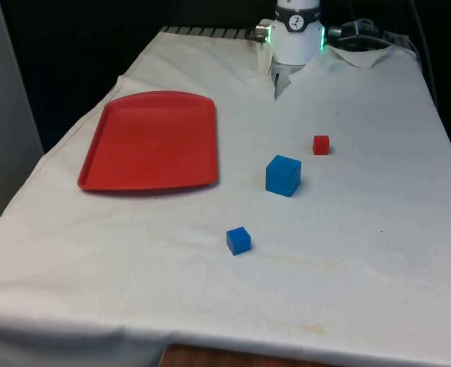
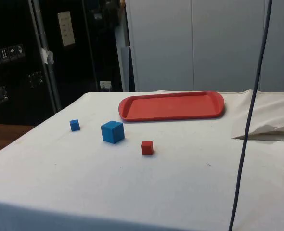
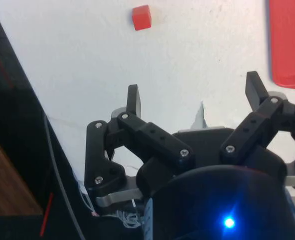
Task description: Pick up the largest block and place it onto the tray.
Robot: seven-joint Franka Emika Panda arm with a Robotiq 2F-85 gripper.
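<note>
The largest block is a blue cube (image 1: 283, 175) near the middle of the cloth, also seen from the side (image 2: 112, 131). A smaller blue cube (image 1: 238, 240) lies nearer the front edge (image 2: 74, 125). A small red cube (image 1: 321, 144) sits just beyond the large one (image 2: 147, 147) (image 3: 141, 17). The red tray (image 1: 150, 140) lies flat at the front view's left (image 2: 173, 106), and its edge (image 3: 287, 45) appears from the wrist. My gripper (image 3: 195, 97) is open with nothing between its fingers, high above the cloth near the robot's base, far from all blocks.
A dark cable (image 2: 250, 115) hangs down across the side view. The cloth is rumpled near the robot's base (image 1: 287, 76). The table's edge drops off well away from the red cube (image 3: 17, 100).
</note>
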